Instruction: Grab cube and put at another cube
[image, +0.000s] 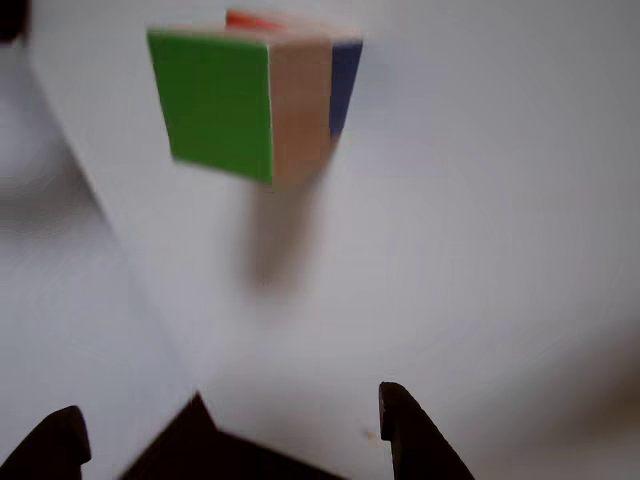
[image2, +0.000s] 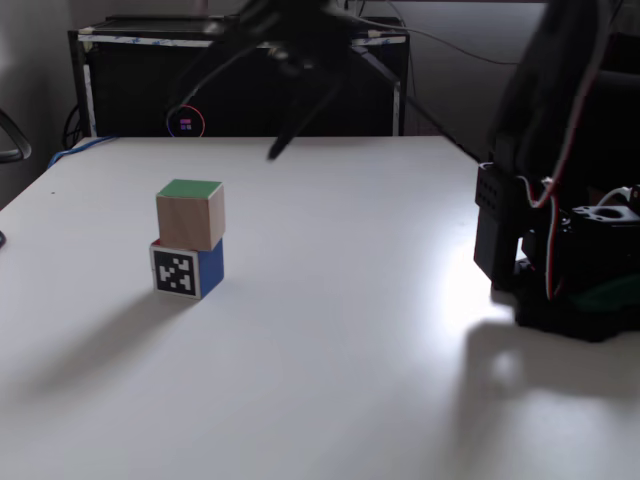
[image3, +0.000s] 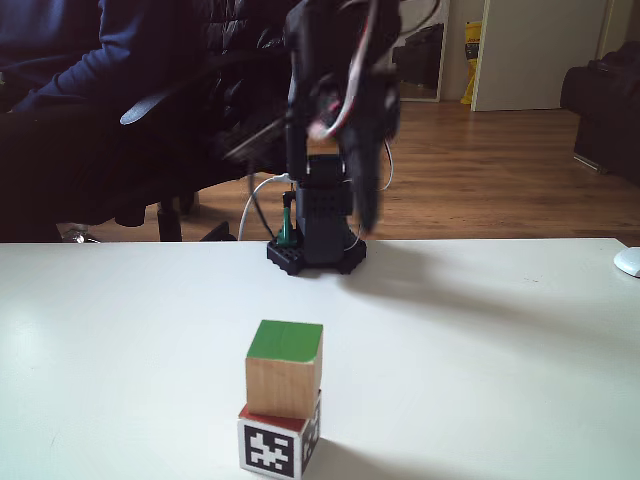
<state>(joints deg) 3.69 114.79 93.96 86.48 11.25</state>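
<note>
Cube (image2: 190, 213) sits stacked on another cube (image2: 188, 269), placing apparently done; gripper (image: 232, 425), spread and empty, likely retreats next toward six o'clock in the other view.

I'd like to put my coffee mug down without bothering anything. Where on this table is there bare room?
Plenty: the white table is bare between the stacked cubes and the arm's base, and along the near edge. Avoid the green-topped cube sitting on the blue cube, and the open gripper hanging above the far side. A white object sits at one edge.
</note>
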